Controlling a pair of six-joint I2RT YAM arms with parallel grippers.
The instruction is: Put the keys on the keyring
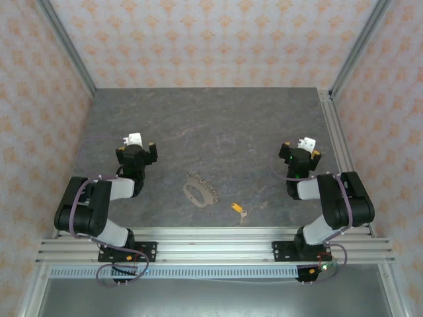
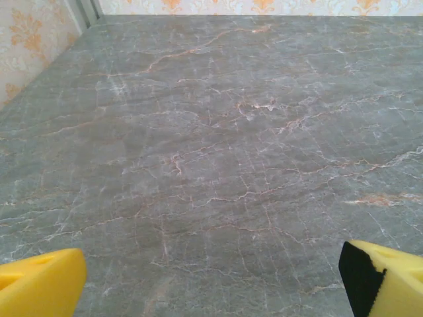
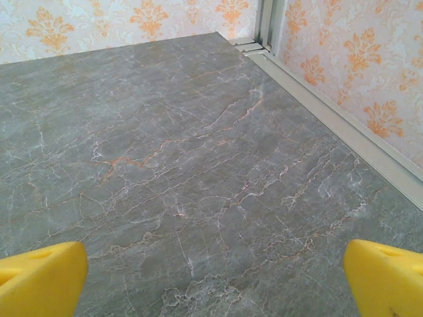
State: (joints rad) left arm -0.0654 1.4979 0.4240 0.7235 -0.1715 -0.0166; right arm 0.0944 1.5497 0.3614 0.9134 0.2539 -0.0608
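A tiny key (image 1: 238,209) with a yellow-orange head and a short metal blade lies on the grey marble table near the front edge, between the two arms. Just to its left lies the keyring (image 1: 199,192), a thin pale oval loop with a short chain-like stretch. My left gripper (image 1: 137,146) hovers at the left, well apart from the loop. My right gripper (image 1: 301,150) hovers at the right, behind and to the right of the key. Both stand open with nothing between the yellow fingertips (image 2: 39,290) (image 3: 386,284); bare marble lies under each.
Patterned walls close in the table on three sides. An aluminium rail (image 3: 330,119) runs along the right edge, close to my right gripper. A slotted metal frame (image 1: 211,247) carries both arm bases at the near edge.
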